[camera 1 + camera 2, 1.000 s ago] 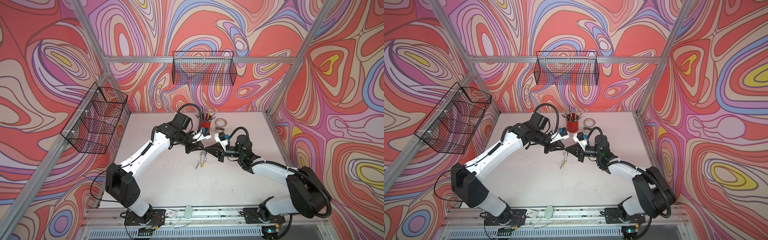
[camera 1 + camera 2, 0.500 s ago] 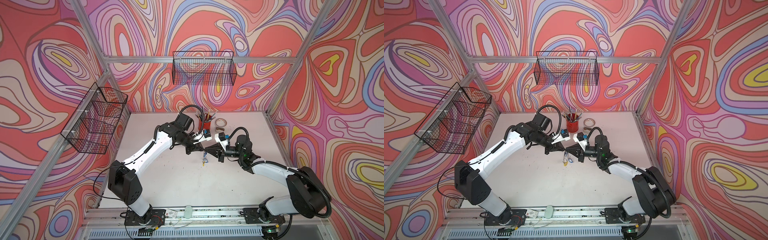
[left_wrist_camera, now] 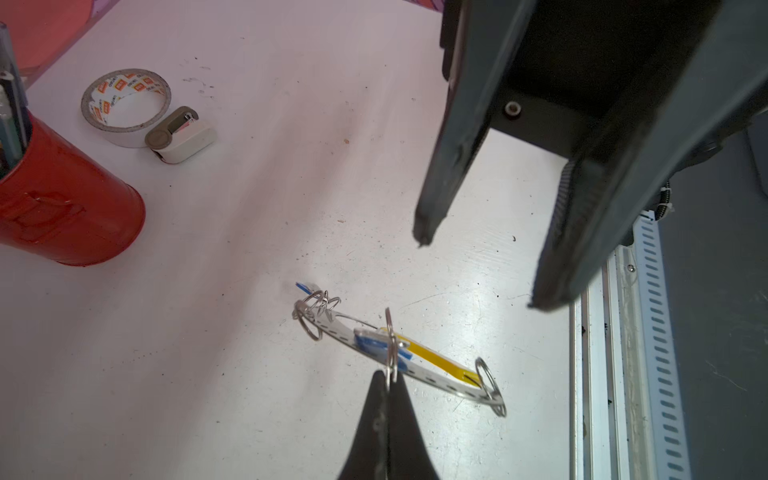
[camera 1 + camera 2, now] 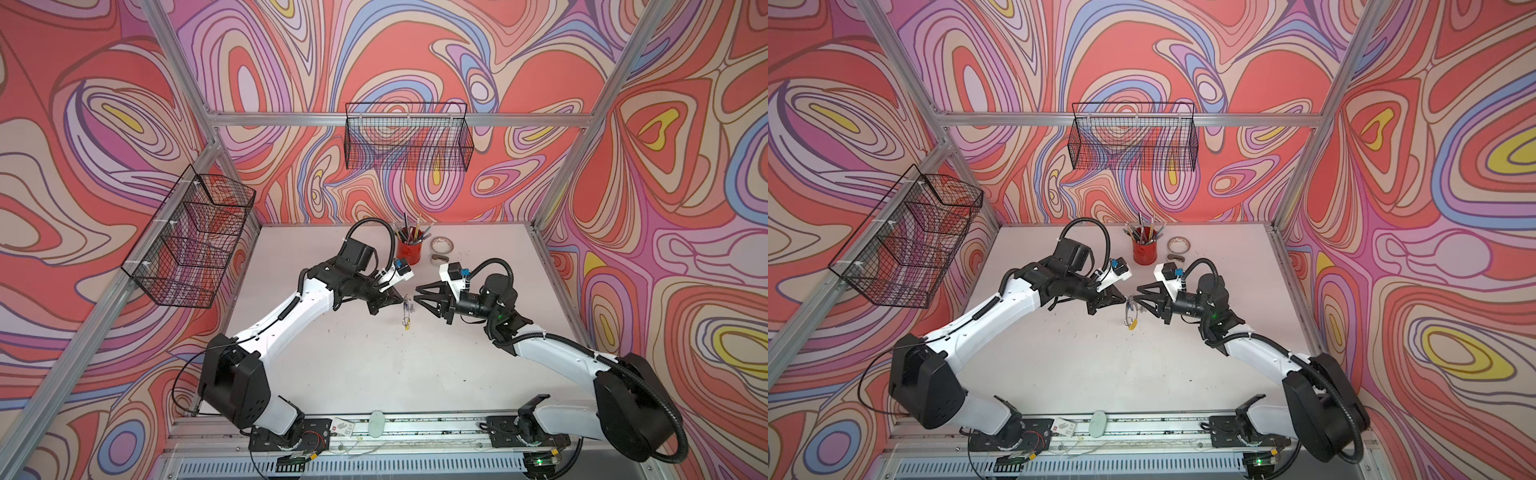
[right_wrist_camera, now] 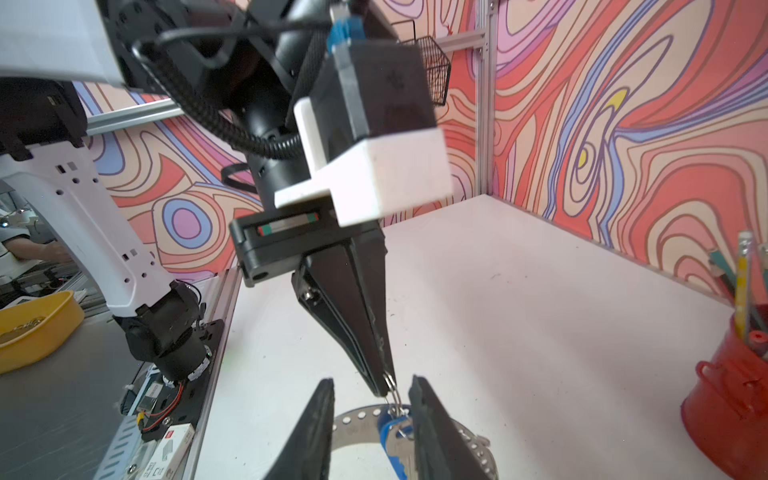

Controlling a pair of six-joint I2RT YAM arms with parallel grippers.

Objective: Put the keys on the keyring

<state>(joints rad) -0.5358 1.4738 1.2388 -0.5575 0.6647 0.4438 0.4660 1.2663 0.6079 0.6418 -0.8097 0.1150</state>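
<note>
My left gripper (image 3: 388, 376) is shut on the small split ring (image 5: 392, 390) of a blue-tagged key (image 5: 392, 436). The keyring (image 3: 436, 376), a perforated silver hoop with a yellow segment (image 3: 432, 358), hangs from that ring above the table, and so does the key. In both top views the keyring (image 4: 406, 313) dangles edge-on between the two gripper tips. My right gripper (image 5: 372, 381) is open, with one finger on each side of the held ring and touching nothing. A clump of wire loops (image 3: 316, 309) sits at the hoop's far end, with a blue sliver behind it.
A red pencil cup (image 4: 409, 250) stands at the back, with a beige tape roll (image 4: 441, 244) and a small white-and-grey case (image 3: 180, 137) beside it. Black wire baskets hang on the left wall (image 4: 187, 237) and the back wall (image 4: 409, 137).
The right gripper has opened and let go of the ring. The left gripper has closed on it and now carries the keyring alone. The hoop has swung slightly.
</note>
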